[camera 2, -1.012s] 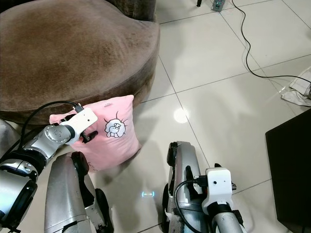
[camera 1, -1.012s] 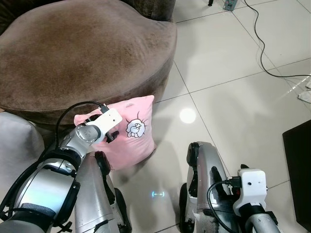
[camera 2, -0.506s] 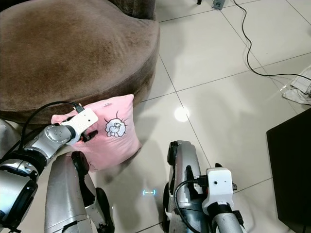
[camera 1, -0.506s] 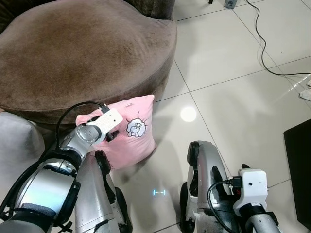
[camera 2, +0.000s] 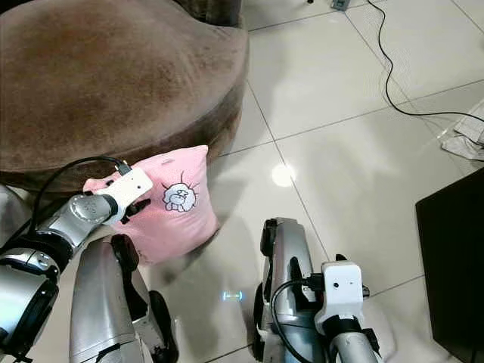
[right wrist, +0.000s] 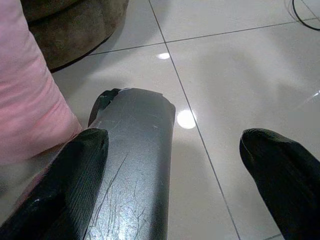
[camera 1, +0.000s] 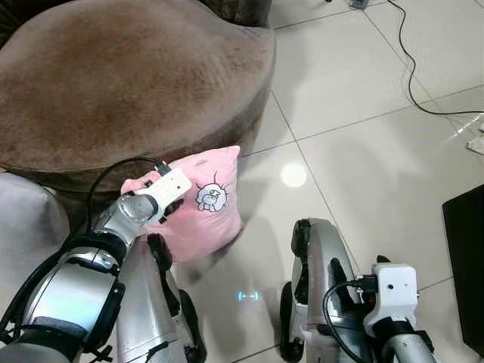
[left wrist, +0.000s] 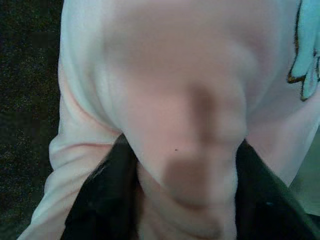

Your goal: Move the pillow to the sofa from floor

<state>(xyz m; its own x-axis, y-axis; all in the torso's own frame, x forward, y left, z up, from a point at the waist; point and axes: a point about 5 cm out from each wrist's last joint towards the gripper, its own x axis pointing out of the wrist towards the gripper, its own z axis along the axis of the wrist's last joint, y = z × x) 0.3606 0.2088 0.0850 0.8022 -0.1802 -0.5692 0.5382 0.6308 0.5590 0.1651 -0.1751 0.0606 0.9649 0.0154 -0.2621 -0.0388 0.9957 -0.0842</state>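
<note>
Nearest the camera, the robot's own two silver legs stood on the pale tiled floor [camera 1: 363, 159], and the right gripper [right wrist: 182, 185] hung idle low beside the right leg, its two black fingers spread wide apart with nothing between them; in the right wrist view they framed a leg panel and bare tile.

A little farther out, the left gripper [left wrist: 175, 200] reached forward from the left arm and had hold of the one pink pillow [camera 1: 208, 208]. In the left wrist view its two fingers [left wrist: 105, 195] were pressed into a fold of the pink cloth, clamped on the pillow. That pillow, printed with one small cartoon figure, stood upright on one edge, its lower part at the floor, leaning close against the base of the sofa [camera 1: 128, 83] near the sofa's front right corner.

Beyond it lay the one brown sofa seat, wide and rounded. Across the tiles to the right ran one black cable [camera 1: 412, 72], with one dark flat object [camera 1: 465, 257] at the right edge of the floor.
</note>
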